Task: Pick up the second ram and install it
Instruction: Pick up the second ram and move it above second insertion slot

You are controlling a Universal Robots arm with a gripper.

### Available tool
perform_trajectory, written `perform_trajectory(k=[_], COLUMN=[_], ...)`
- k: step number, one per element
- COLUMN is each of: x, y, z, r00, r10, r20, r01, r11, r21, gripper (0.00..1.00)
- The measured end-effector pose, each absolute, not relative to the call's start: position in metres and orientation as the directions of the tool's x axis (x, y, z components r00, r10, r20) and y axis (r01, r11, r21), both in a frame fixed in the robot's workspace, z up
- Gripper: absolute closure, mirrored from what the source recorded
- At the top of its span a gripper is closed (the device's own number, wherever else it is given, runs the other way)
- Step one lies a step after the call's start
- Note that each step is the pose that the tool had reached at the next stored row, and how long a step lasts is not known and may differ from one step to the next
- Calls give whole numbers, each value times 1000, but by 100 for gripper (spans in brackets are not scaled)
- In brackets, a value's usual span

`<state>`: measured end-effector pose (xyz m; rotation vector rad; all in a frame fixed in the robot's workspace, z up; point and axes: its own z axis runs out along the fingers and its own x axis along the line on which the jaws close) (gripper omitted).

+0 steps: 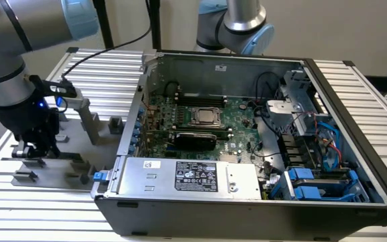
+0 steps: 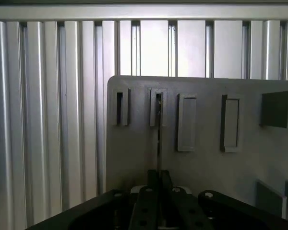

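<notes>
Grey slotted plate [image 2: 134,158] holds the second ram [image 2: 159,134], a thin stick (edge-on). Black gripper [image 2: 159,174] clamps it; pick-up likely needs a straight lift.

The open computer case [image 1: 247,217] sat on the slatted surface [image 1: 355,91], a holder plate [image 1: 49,177] beside it toward the exterior view's left. On that plate the memory stick [image 2: 159,134] stood on edge in a slot, pinched between the gripper's [image 2: 159,175] jaws.
</notes>
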<state>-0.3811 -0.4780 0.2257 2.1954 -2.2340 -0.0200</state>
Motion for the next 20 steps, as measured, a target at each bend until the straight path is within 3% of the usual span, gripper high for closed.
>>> perform_trajectory(k=[20], x=[-359], y=[-478], z=[317], r00=[-17], r10=[-1000], r20=[-2], r01=[-1000], r11=[17], r21=[17], gripper=[87])
